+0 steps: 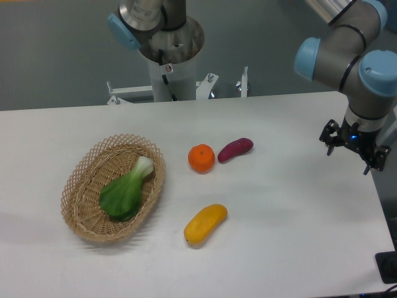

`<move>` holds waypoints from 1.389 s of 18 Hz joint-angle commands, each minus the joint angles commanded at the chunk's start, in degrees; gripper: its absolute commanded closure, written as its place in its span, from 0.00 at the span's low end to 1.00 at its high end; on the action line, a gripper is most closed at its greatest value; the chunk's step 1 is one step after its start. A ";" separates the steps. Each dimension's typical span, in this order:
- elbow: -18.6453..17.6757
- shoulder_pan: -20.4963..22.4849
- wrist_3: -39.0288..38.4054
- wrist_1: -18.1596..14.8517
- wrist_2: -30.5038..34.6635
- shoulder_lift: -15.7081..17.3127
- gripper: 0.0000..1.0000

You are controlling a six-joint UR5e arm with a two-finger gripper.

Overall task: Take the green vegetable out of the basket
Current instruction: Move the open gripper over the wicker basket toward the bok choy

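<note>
Table (pixel 291 236), white and broad, fills most of the view from the near edge back to a grey wall. Over its far right corner bends the arm (pixel 347 49), grey tubes with pale blue joint caps, its wrist pointing down past the table's right edge; a second set of grey and blue parts sits on the pedestal (pixel 167 56) behind the far edge, near the middle. The basket (pixel 80 217) comes next in size, an oval of tan wicker with an open lattice rim, resting on the left part of the table with its long axis running from near left to far right. Inside it lies the vegetable (pixel 126 191), dark green leafy end toward the near side, pale stalk pointing up toward the far rim, well apart from the arm. The gripper (pixel 353 154) hangs at the right side, black, above the table's edge, holding nothing; from here I cannot tell how far its jaws are spread. The yellow fruit (pixel 205 223) lies on bare table just right of the basket, tilted. Beyond it the purple potato (pixel 235 149) lies near the orange (pixel 201 158), a narrow gap between them.
</note>
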 joint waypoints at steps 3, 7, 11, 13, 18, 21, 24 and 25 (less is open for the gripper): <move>-0.26 0.00 0.00 0.18 -0.09 0.09 0.00; -0.96 -0.88 -0.70 0.18 -0.09 0.44 0.00; -2.37 -2.98 -3.16 0.52 -0.53 1.23 0.00; -2.90 -4.21 -5.26 0.62 -0.53 1.67 0.00; -6.94 -8.07 -6.85 0.62 -0.61 4.92 0.00; -9.75 -11.94 -10.62 0.62 -0.88 7.46 0.00; -11.51 -16.33 -14.93 0.62 -2.46 9.40 0.00; -12.04 -18.17 -16.42 0.53 -2.98 10.10 0.00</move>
